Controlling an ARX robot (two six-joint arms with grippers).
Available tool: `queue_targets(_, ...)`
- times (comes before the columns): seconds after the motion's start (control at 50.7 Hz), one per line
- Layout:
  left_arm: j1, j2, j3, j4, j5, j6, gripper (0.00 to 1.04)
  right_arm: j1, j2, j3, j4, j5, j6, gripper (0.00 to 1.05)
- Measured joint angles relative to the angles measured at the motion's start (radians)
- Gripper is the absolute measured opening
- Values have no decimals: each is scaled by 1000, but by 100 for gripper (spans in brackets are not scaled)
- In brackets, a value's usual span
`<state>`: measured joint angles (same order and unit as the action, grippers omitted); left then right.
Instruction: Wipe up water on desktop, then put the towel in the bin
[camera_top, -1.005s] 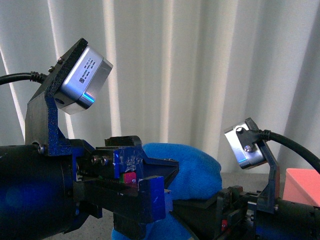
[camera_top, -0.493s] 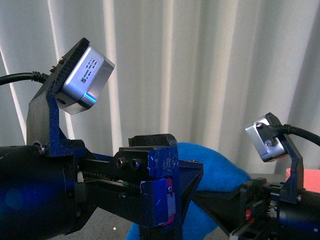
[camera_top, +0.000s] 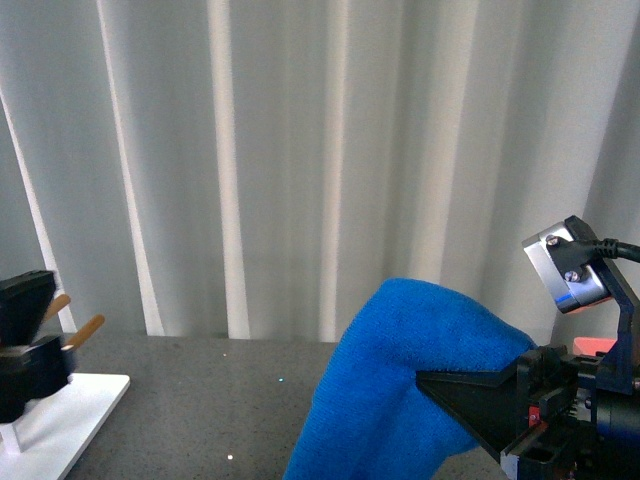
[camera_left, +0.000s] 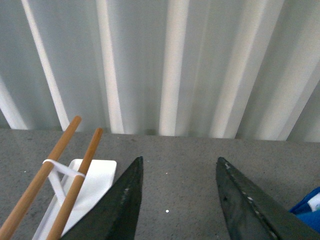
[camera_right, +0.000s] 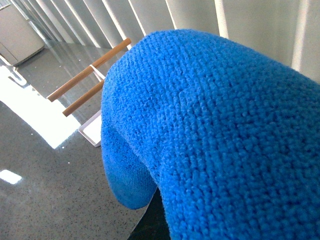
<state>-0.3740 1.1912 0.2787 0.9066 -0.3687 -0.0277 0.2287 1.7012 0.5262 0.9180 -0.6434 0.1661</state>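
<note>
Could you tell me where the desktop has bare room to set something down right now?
The desktop is bare between the rack and the hanging towel, back to the curtain. The left wrist view shows the same open stretch beyond the open left gripper. The right side is crowded: right gripper, towel, bin.

Bright soft light through pale curtains (camera_top: 300, 150), white glare on the desktop (camera_right: 30, 120), towel (camera_right: 225, 140) weave sharp, faint shadows.
</note>
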Motion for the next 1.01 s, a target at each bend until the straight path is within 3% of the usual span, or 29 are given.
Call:
queue_targets(0.256, 116, -188, -126, -66, 123, 12, 4, 0, -3, 0, -5, -4, -6, 4)
queue_targets(0.71, 268, -486, -255, -227, 268, 20, 4, -11, -14, 1, -35, 7, -24, 4)
queue_targets(0.788, 348, -575, -256, -303, 362, 21, 4, -6, -14, 1, -29, 14, -24, 4)
queue_targets(1.005, 372, -747, -256, -462, 365, 20, 4, 2, -14, 1, -30, 11, -29, 4)
